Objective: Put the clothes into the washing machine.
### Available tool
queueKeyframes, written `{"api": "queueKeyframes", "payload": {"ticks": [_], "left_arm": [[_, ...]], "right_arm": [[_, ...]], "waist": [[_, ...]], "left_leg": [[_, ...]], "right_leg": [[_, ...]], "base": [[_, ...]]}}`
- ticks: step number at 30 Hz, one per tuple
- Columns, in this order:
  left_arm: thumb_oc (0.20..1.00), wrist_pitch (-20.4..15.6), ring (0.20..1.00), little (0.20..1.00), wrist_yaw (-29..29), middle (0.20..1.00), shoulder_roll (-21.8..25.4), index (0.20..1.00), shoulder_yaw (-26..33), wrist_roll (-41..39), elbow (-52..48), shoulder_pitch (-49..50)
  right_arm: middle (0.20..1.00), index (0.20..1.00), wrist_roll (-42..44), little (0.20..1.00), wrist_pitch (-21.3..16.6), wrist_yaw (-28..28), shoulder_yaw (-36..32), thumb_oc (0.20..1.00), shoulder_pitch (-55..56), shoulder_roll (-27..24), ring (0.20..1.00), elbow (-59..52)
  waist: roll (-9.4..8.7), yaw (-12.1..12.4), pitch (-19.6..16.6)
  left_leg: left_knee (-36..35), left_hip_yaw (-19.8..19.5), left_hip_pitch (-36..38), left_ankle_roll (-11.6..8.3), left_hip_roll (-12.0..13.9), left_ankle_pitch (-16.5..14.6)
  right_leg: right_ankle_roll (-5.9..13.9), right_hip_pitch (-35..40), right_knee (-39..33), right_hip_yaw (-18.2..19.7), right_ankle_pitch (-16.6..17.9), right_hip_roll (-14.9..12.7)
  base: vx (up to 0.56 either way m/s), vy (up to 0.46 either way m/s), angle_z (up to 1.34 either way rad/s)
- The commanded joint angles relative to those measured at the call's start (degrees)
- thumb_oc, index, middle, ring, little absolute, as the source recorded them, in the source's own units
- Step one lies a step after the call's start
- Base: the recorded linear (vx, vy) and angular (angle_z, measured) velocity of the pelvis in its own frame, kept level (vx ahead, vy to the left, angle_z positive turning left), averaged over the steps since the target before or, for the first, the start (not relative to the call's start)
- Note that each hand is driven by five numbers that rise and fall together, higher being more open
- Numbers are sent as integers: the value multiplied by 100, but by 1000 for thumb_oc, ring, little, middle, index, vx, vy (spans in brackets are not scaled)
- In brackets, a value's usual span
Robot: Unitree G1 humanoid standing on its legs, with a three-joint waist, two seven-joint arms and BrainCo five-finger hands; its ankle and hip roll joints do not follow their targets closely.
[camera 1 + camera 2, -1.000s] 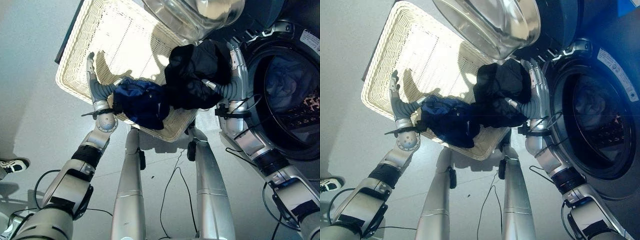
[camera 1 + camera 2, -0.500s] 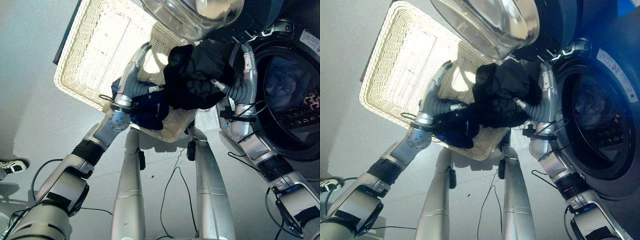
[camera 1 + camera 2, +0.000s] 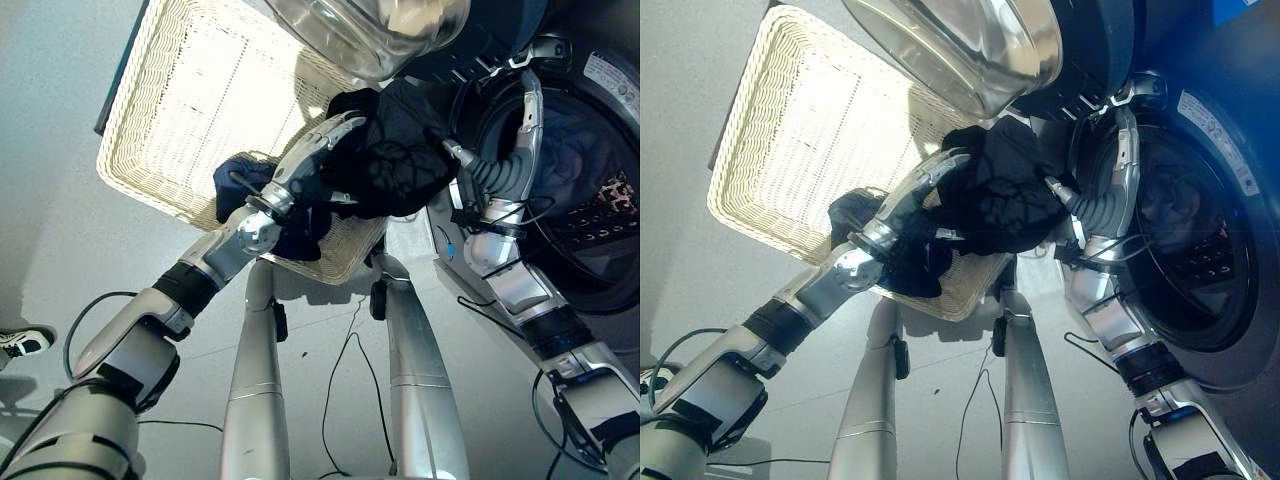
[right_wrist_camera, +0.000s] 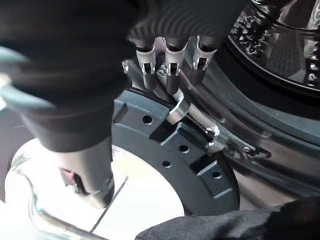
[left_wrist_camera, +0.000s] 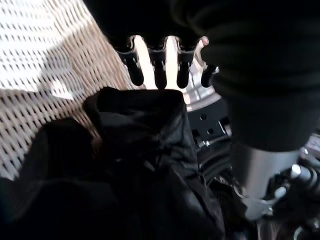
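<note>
A black garment (image 3: 395,155) is bunched between my two hands, just left of the washing machine's open drum (image 3: 590,190). My left hand (image 3: 305,160) lies against its left side with straight fingers (image 5: 157,70). Beneath that arm a dark blue garment (image 3: 235,180) hangs over the wicker basket's near corner. My right hand (image 3: 512,165) backs the black garment on the drum side, its fingers (image 4: 170,65) straight and reaching up along the drum's rim. Some of that black cloth (image 4: 240,227) appears in the right wrist view too.
The pale wicker basket (image 3: 180,120) stands on the floor to the left. The washer's glass door (image 3: 370,30) hangs open above the clothes, with its dark hinge plate (image 4: 175,150) close to my right hand. Cloth lies inside the drum. A person's shoe (image 3: 20,343) is at far left.
My left hand has swung right from the basket's left rim onto the black garment. My right hand has lifted towards the drum's rim, and the bundle has stayed about where it was.
</note>
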Motion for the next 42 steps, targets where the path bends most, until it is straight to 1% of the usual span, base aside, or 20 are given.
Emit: {"api": "queueKeyframes", "payload": {"ticks": [1, 4, 8, 11, 13, 15, 17, 20, 27, 31, 34, 35, 36, 37, 38, 42], "left_arm": [[1000, 48, 1000, 1000, -3, 1000, -224, 1000, 15, 146, -174, -159], [1000, 122, 1000, 1000, 11, 1000, -233, 1000, -34, 147, -148, -212], [1000, 488, 1000, 1000, 192, 1000, -390, 1000, -226, 424, 264, -427], [1000, 669, 1000, 1000, 390, 1000, -512, 1000, -347, 626, 602, -531], [1000, 774, 1000, 1000, 467, 1000, -572, 1000, -398, 593, 768, -615], [1000, 892, 1000, 1000, 607, 1000, -759, 1000, -374, 681, 1157, -717], [1000, 974, 1000, 1000, 728, 1000, -859, 1000, -372, 697, 1368, -780], [1000, 993, 1000, 1000, 879, 1000, -1002, 1000, -310, 681, 1597, -820], [1000, 1158, 1000, 1000, 818, 1000, -1261, 1000, -295, 830, 1885, -884], [1000, 1354, 1000, 1000, 879, 1000, -1441, 1000, -298, 928, 2029, -903], [1000, 1477, 1000, 1000, 899, 1000, -1495, 1000, -298, 924, 2085, -915], [1000, 1569, 1000, 1000, 880, 1000, -1555, 1000, -289, 932, 2154, -912], [953, 1570, 953, 953, 880, 953, -1556, 953, -289, 932, 2154, -913], [244, 1601, 244, 244, 822, 244, -1606, 244, -287, 966, 2241, -929], [200, 1604, 200, 200, 769, 200, -1624, 200, -300, 915, 2274, -944], [200, 1615, 200, 200, 710, 200, -1705, 200, -311, 928, 2335, -916]], "right_arm": [[1000, 1000, 159, 1000, -160, -267, -87, 1000, -31, -102, 1000, -354], [1000, 1000, 202, 1000, -150, -281, -88, 1000, -73, -112, 1000, -341], [1000, 1000, 244, 1000, -162, -337, -78, 1000, -267, -36, 1000, -251], [1000, 1000, 228, 1000, -176, -385, 7, 1000, -370, 39, 1000, -193], [1000, 1000, 229, 1000, -150, -386, 55, 1000, -455, 67, 1000, -160], [1000, 1000, 202, 1000, -123, -442, 174, 1000, -580, 153, 1000, -109], [1000, 1000, 194, 1000, -98, -461, 229, 1000, -665, 213, 1000, -67], [1000, 1000, 158, 1000, -30, -494, 298, 1000, -761, 289, 1000, -53], [1000, 1000, 52, 1000, 16, -550, 334, 1000, -812, 468, 1000, -73], [1000, 1000, -9, 1000, 124, -597, 398, 1000, -864, 597, 1000, -116], [1000, 1000, -34, 1000, 142, -627, 405, 1000, -872, 650, 1000, -128], [1000, 1000, -54, 1000, 140, -636, 399, 1000, -889, 693, 1000, -116], [1000, 1000, -54, 1000, 139, -636, 399, 1000, -890, 693, 1000, -115], [1000, 1000, -68, 1000, 132, -647, 408, 1000, -906, 731, 1000, -97], [1000, 1000, -72, 1000, 135, -658, 419, 1000, -920, 750, 1000, -89], [1000, 1000, -85, 1000, 156, -691, 432, 1000, -914, 788, 1000, -120]], "waist": [[-58, -142, -133], [-70, -146, -133], [-160, -186, -133], [-209, -208, -133], [-233, -223, -133], [-284, -259, -133], [-307, -274, -133], [-341, -287, -133], [-403, -316, -133], [-452, -331, -133], [-471, -342, -133], [-487, -349, -133], [-487, -349, -133], [-509, -359, -133], [-518, -362, -133], [-536, -375, -133]], "left_leg": [[896, 286, -172, 263, -389, -654], [893, 281, -173, 260, -389, -658], [907, 265, -186, 254, -385, -687], [918, 265, -207, 249, -371, -695], [908, 262, -193, 245, -366, -697], [895, 275, -196, 234, -340, -692], [884, 284, -184, 228, -328, -696], [871, 292, -178, 221, -323, -695], [885, 287, -180, 213, -335, -717], [870, 293, -157, 213, -324, -730], [868, 286, -156, 213, -327, -739], [870, 282, -155, 215, -325, -751], [870, 282, -155, 215, -325, -751], [878, 282, -161, 214, -320, -753], [890, 282, -169, 212, -315, -756], [889, 282, -163, 212, -319, -759]], "right_leg": [[569, 490, -1617, -213, 1395, 375], [571, 495, -1630, -212, 1401, 375], [598, 514, -1664, -218, 1421, 399], [607, 503, -1668, -222, 1430, 411], [609, 513, -1683, -215, 1442, 417], [617, 501, -1694, -195, 1455, 436], [620, 517, -1713, -190, 1454, 438], [632, 529, -1735, -193, 1461, 444], [659, 536, -1746, -203, 1478, 450], [671, 556, -1760, -221, 1483, 460], [679, 563, -1775, -220, 1493, 464], [688, 564, -1779, -219, 1494, 468], [688, 563, -1779, -219, 1494, 468], [696, 560, -1781, -223, 1506, 467], [702, 559, -1780, -225, 1508, 463], [705, 569, -1799, -225, 1519, 467]], "base": [[0, 0, 0], [0, 0, 0], [-1, -8, 0], [-1, -17, -1], [0, 0, 0], [3, -1, -2], [3, -1, -4], [-2, -5, -4], [2, -10, 0], [2, -17, 0], [0, 0, 0], [0, 0, 0], [4, -32, -1], [0, 0, 0], [0, 0, 0], [0, 0, 0]]}}
